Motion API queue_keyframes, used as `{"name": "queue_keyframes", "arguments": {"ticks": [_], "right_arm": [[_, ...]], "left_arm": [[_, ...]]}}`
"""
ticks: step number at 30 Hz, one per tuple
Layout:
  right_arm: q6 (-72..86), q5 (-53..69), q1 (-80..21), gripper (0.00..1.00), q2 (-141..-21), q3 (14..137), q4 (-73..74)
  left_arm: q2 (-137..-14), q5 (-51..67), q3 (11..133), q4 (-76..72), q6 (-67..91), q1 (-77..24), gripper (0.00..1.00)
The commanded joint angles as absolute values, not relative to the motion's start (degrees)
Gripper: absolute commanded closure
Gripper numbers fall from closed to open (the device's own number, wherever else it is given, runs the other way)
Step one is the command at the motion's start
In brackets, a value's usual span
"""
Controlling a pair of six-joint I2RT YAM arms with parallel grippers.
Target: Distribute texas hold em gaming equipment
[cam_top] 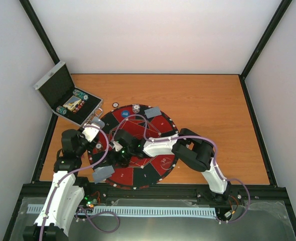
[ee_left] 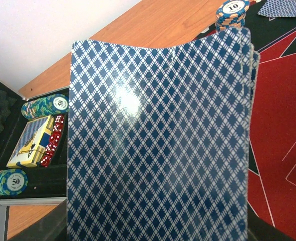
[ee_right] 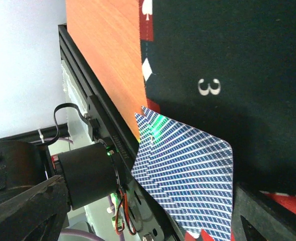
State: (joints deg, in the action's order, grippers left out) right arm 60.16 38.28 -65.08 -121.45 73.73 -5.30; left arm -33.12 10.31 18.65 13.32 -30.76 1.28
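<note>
My left gripper (cam_top: pixel 90 131) is shut on a deck of blue diamond-backed cards (ee_left: pixel 158 140) that fills the left wrist view and hides its fingers. My right gripper (cam_top: pixel 119 152) reaches left over the round red-and-black mat (cam_top: pixel 160 163). Its jaws stand wide open above two fanned blue-backed cards (ee_right: pixel 188 175). These cards (cam_top: pixel 104 173) sit at the mat's near-left edge, beside sector 3, and overhang the wood. Another card pair (cam_top: pixel 152 111) lies at the mat's far edge, next to a blue-orange chip stack (ee_left: pixel 232 12). A blue button (cam_top: pixel 125 113) and a white button (cam_top: pixel 116 105) lie near it.
The open silver case (cam_top: pixel 55 88) stands at the far left, holding chip stacks (ee_left: pixel 45 106), a boxed deck (ee_left: pixel 31 148) and red dice (ee_left: pixel 55 138). The black rail (ee_right: pixel 103 125) and the left arm's motor (ee_right: pixel 85 173) are close to the fanned cards.
</note>
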Motion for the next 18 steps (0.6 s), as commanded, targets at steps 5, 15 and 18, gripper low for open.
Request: {"name": "queue_keyframes", "arguments": {"ticks": [5,15,18], "right_arm": [[57.8,37.7,-66.1,0.03,-121.1,75.7,-2.1],[54.3,34.5,-65.4,0.0,-118.6,77.5,3.1],[53.7,32.1,-64.7,0.0,-115.8,75.2,2.6]], "left_arm": [[-32.0,11.5,20.0,11.9,-30.6,1.7,0.47],[-31.9,11.5,20.2,12.3,-30.5,1.7,0.47],[-31.9,11.6,20.6,12.5,-30.5,1.7,0.47]]}}
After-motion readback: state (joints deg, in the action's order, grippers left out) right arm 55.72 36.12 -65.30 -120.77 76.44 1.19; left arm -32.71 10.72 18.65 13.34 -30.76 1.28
